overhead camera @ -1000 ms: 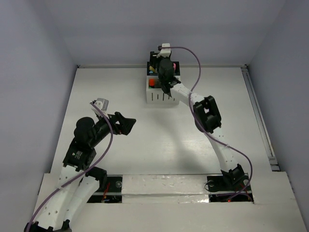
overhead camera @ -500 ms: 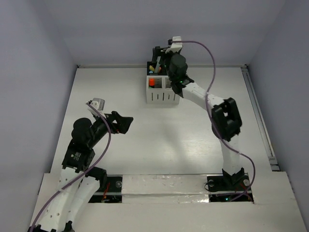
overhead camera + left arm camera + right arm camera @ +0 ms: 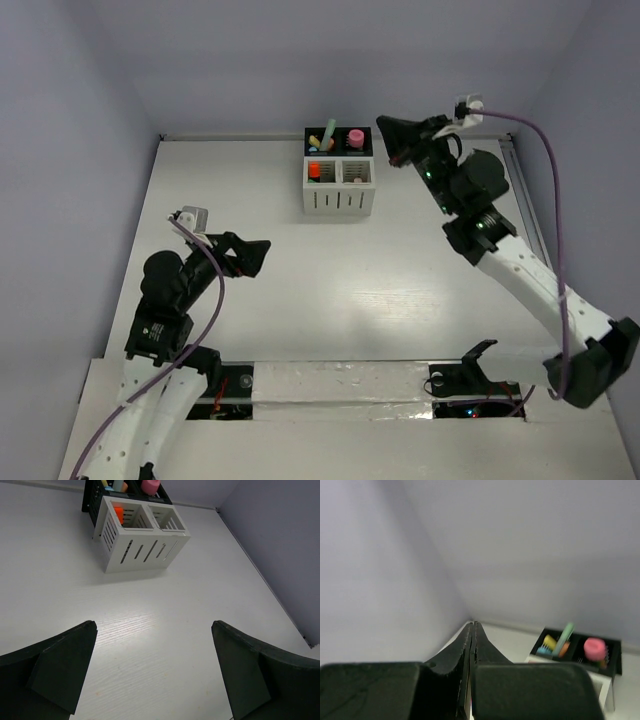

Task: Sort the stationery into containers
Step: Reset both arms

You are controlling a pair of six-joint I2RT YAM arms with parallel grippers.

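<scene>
Stationery (image 3: 354, 136) sitting sorted in desk organizer (image 3: 339, 200)

The desk organizer is standing at the far middle of the surface (image 3: 300, 300), holding orange, pink, green and yellow pieces. Nothing loose is showing, so the sorting looks finished. The right claw (image 3: 390, 135), pinched closed and empty, is hovering beside it; the left claw (image 3: 257, 257) is gaping wide, well apart.

one organizer (image 3: 340, 201) — four compartments (image 3: 358, 172)

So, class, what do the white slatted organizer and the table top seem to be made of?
White slatted organizer: probably moulded plastic, matte; uniform colour, clean-cut slots. Table top: likely white laminate or painted wood; faint grain lines, soft sheen.
</scene>
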